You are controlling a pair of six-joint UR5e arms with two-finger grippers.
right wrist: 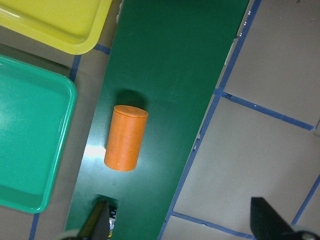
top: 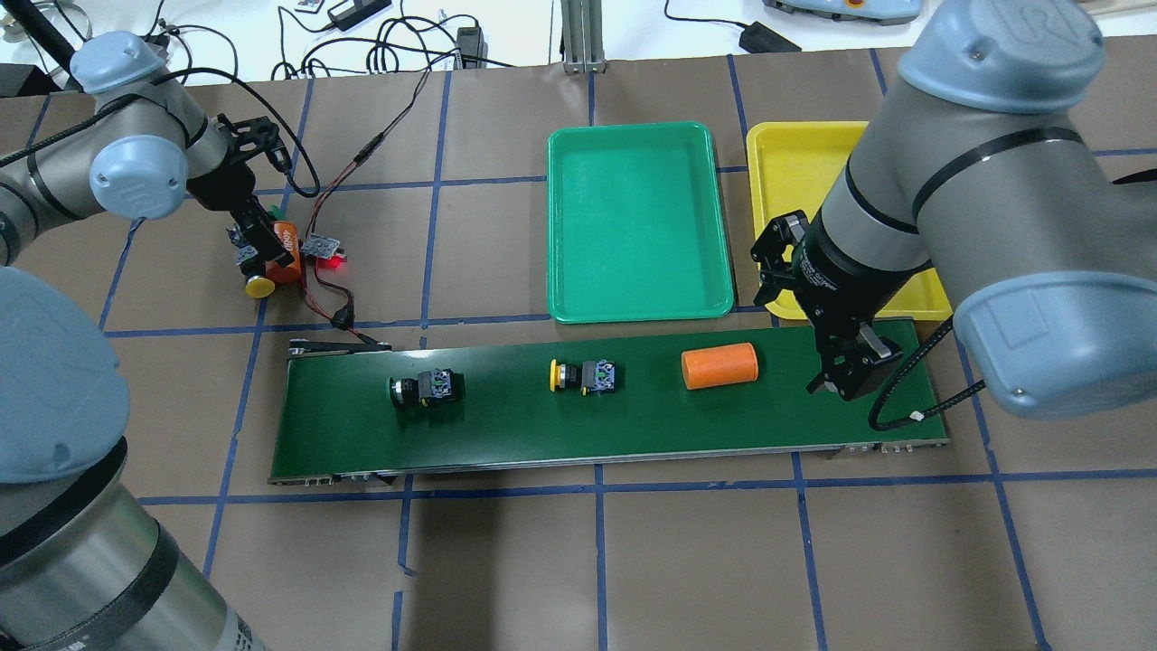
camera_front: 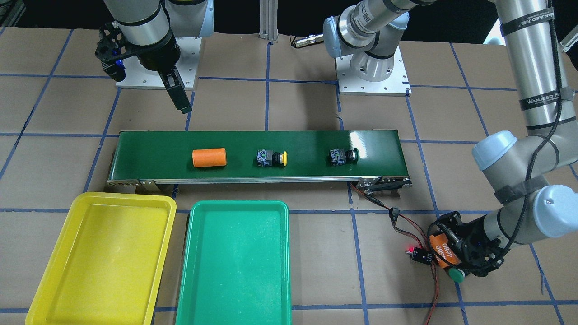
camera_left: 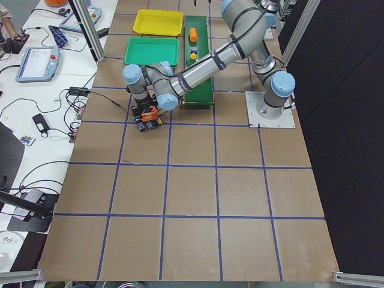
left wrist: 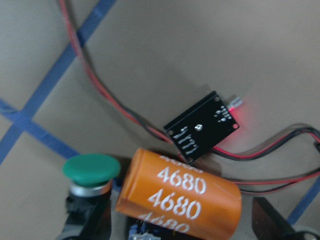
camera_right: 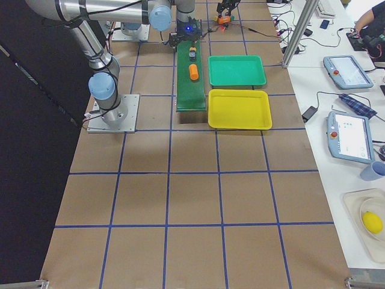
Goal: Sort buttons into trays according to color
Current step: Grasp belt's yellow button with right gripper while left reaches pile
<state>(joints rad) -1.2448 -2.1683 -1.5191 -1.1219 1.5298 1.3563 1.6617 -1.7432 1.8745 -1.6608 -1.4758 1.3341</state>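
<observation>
On the dark-green conveyor belt (camera_front: pixel 149 149), three items are lying on their sides in a row: a smooth orange cylinder (camera_front: pixel 209 158), a yellow-capped button (camera_front: pixel 272 158) and a green-capped button (camera_front: pixel 343 155). Each button is showing a black body and a grey-blue block. Both are sitting well apart from the trays. The yellow tray (camera_front: pixel 104 257) and the green tray (camera_front: pixel 235 262), glossy shallow plastic with rounded corners, are resting side by side on the paper-covered bench (camera_front: pixel 298 108) just beside the belt.

The right hand (right wrist: pixel 182 222) is hovering over the belt's end near the cylinder, fingers spread wide and gripping nothing. The left hand (left wrist: pixel 177 222) is reaching down beyond the belt's other end, fingers standing wide apart astride a second orange cylinder (left wrist: pixel 180 192) printed 4680. Whether either finger is touching it cannot be told, the fingertips being cut off at the frame edge.

A second green-capped button (left wrist: pixel 91 169) is sitting just beside that cylinder, its body mostly hidden. A second yellow-capped button (top: pixel 260 287) is showing its cap and part of its dark body from overhead. A small black circuit board (left wrist: pixel 202 127) with red wires is lying near, its lamp glowing red.
</observation>
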